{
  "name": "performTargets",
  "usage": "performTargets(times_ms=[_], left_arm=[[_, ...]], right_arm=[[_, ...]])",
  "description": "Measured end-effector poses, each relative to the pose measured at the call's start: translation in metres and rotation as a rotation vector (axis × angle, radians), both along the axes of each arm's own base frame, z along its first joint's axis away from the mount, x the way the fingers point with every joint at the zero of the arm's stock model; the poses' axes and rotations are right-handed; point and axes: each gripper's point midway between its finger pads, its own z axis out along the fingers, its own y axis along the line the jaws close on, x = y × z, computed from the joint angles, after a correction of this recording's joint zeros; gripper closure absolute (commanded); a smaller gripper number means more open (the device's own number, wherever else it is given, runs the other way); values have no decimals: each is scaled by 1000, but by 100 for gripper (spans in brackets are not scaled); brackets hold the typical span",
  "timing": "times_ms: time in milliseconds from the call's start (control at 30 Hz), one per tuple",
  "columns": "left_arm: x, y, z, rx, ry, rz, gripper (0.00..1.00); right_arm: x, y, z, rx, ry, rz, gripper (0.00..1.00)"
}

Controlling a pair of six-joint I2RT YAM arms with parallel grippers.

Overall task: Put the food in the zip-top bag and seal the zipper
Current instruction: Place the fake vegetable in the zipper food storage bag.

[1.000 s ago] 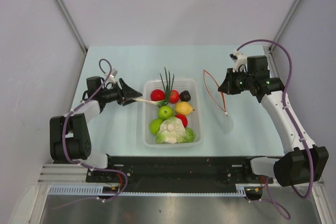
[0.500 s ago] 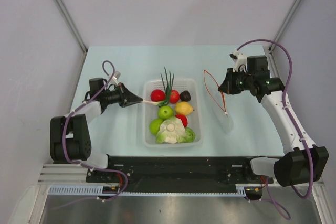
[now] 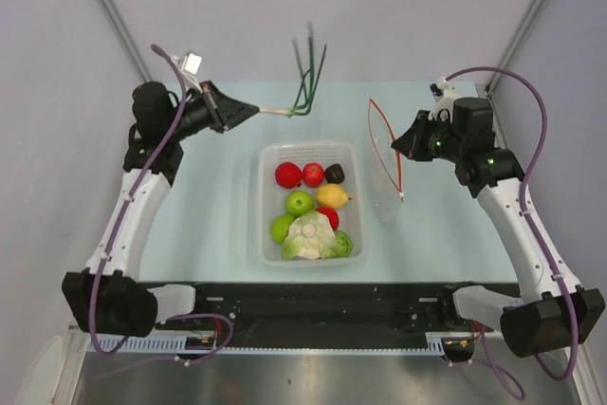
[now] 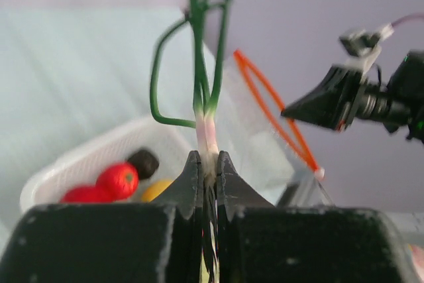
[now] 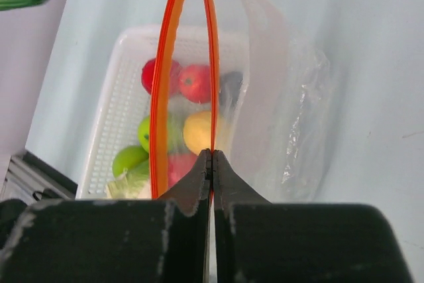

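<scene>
Above the far edge of the bench [image 3: 209,225], the left hand [image 4: 209,160] pinches the onions [image 4: 207,130] by their white end, leaves pointing up and rightward. The right hand [image 5: 211,154] pinches the zipper [image 5: 158,97] of the bag [image 5: 285,111].

Top view looks down from behind; close wrist views past left hand [image 4: 209,167] and right hand [image 5: 211,160] share the white perforated basket [image 3: 266,206].

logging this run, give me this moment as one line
left gripper: shut on green onions, held in air | right gripper: shut on bag rim, mouth open | other food: in basket
</scene>
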Motion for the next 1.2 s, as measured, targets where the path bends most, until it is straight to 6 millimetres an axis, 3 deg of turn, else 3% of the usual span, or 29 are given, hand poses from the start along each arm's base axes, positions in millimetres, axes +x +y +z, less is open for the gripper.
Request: performTargets(times_ms=[133,233,367,500,700,1033,1133,1200], left_arm=[[-10,-40,53,-6,-134,45,100],[-15,-70,65,-12,-156,58,100],[-3,-110,55,11,-93,100,100],[17,-139,19,63,8,156,100],[31,-157,-1,67,68,194,100],[39,-172,39,-97,33,182,100],[33,-180,42,-144,36,150,100],[27,-186,34,-167,45,128,100]], right_arm=[[2,14,5,25,2,-54,100],[4,24,4,52,21,-83,100],[16,33,-7,83,72,-162,100],[24,40,-24,102,140,-211,100],[32,45,-34,142,191,-252,100],[50,35,-31,269,244,-327,100],[56,29,-30,308,258,-345,100],[59,26,-29,323,258,-352,100]])
